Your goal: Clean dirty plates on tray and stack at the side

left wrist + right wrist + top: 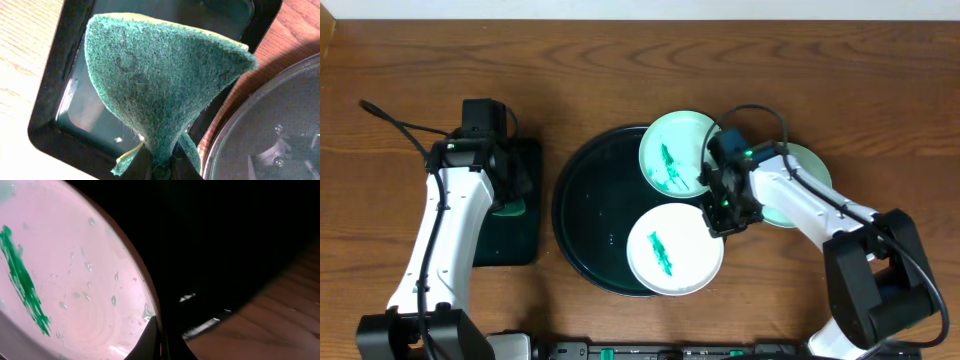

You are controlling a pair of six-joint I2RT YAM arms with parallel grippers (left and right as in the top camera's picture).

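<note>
The round dark tray [588,235] holds two white plates with green smears: a far one [677,152] and a near one [670,250] that overhangs the tray's front rim. A third pale-mint plate [807,180] lies on the table to the right, partly hidden by my right arm. My right gripper [723,215] is shut on the right rim of the near plate; the right wrist view shows this plate [65,280] with its smear and water drops, and the jaws [161,342] on its edge. My left gripper [510,190] is shut on a green sponge [160,75].
A small black rectangular tray [510,245] with some water sits left of the round tray, under the sponge; it also shows in the left wrist view [50,125]. The round tray's rim [235,130] lies close to its right. Brown wooden table all around.
</note>
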